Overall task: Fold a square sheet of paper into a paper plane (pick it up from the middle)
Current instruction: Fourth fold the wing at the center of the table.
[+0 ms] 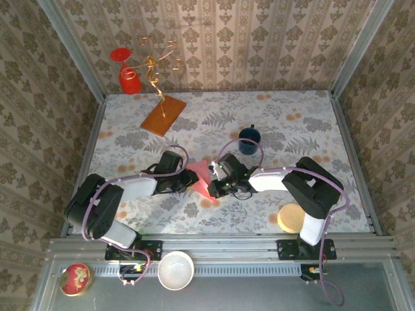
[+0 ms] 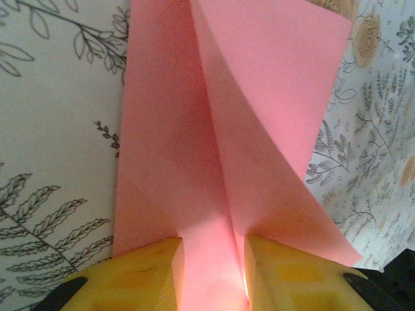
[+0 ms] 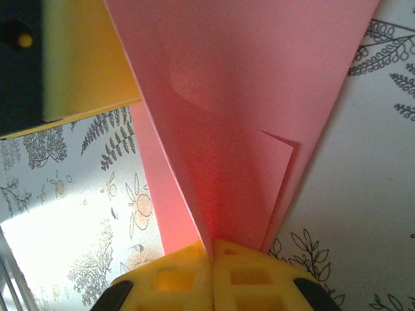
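The pink-red sheet of paper [image 1: 200,176] is creased into a pointed shape and rests on the table between both arms. My left gripper [image 1: 188,180] reaches in from the left. In the left wrist view its yellow fingers [image 2: 146,275] stand a little apart, the paper's [image 2: 214,129] centre fold fills the gap, and a flap spreads out over each finger. My left gripper [image 2: 213,272] is open around that fold. My right gripper [image 1: 213,188] comes from the right. In the right wrist view it [image 3: 212,259] is shut tight on the paper's [image 3: 246,97] folded edge, and a left finger [image 3: 84,65] shows beyond.
An orange-brown board [image 1: 163,115] lies at the back left, near a red cup [image 1: 128,78] and a wire coil. A dark blue mug [image 1: 249,139] stands just behind the right gripper. A tan disc [image 1: 291,218] lies front right. A white bowl [image 1: 176,269] sits below the rail.
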You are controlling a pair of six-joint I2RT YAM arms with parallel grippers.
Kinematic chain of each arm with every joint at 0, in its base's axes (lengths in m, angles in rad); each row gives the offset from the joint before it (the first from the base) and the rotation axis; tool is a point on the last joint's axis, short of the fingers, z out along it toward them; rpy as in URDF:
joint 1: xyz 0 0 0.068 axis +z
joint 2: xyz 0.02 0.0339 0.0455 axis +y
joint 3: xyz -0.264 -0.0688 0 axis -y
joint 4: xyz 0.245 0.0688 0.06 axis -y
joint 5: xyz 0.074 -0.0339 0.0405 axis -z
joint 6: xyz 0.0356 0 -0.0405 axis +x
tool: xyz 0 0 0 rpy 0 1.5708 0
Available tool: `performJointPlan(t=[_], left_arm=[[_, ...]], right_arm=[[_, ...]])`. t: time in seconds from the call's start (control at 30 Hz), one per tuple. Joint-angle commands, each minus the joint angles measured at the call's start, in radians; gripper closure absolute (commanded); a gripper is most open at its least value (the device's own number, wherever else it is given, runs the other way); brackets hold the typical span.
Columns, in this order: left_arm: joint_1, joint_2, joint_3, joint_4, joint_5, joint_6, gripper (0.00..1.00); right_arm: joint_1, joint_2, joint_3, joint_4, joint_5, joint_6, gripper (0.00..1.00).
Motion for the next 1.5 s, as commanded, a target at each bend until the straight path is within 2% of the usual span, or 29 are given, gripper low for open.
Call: performJointPlan(t=[0.0,0.13,0.2,0.37,0.57,0.87,1.2,1.47], left_arm=[[0.001,0.018,0.022,-0.005,-0.002,-0.018,0.69],[-0.004,0.029,0.03,-0.051,-0.01,-0.012,0.62],[-0.01,0.033,0.039,-0.09,-0.025,-0.004,0.61],[-0.01,0.041,0.045,-0.144,-0.043,-0.005,0.6],[-0.01,0.043,0.052,-0.167,-0.047,-0.008,0.59],[-0.01,0.039,0.051,-0.168,-0.042,-0.012,0.59],[-0.01,0.04,0.057,-0.166,-0.034,-0.015,0.59],[-0.01,0.025,0.052,-0.169,-0.041,-0.021,0.61]], right_arm=[[-0.005,-0.018,-0.007,-0.068,0.008,-0.016,0.88],[-0.002,-0.041,0.02,-0.112,0.018,0.006,0.74],[0.002,-0.058,0.036,-0.131,0.036,0.019,0.7],[0.027,-0.086,0.085,-0.236,0.172,0.024,0.65],[0.077,-0.105,0.104,-0.279,0.27,0.021,0.61],[0.145,-0.032,0.193,-0.352,0.391,0.003,0.6],[0.177,0.03,0.25,-0.391,0.445,-0.013,0.62],[0.179,0.032,0.243,-0.364,0.417,-0.031,0.76]])
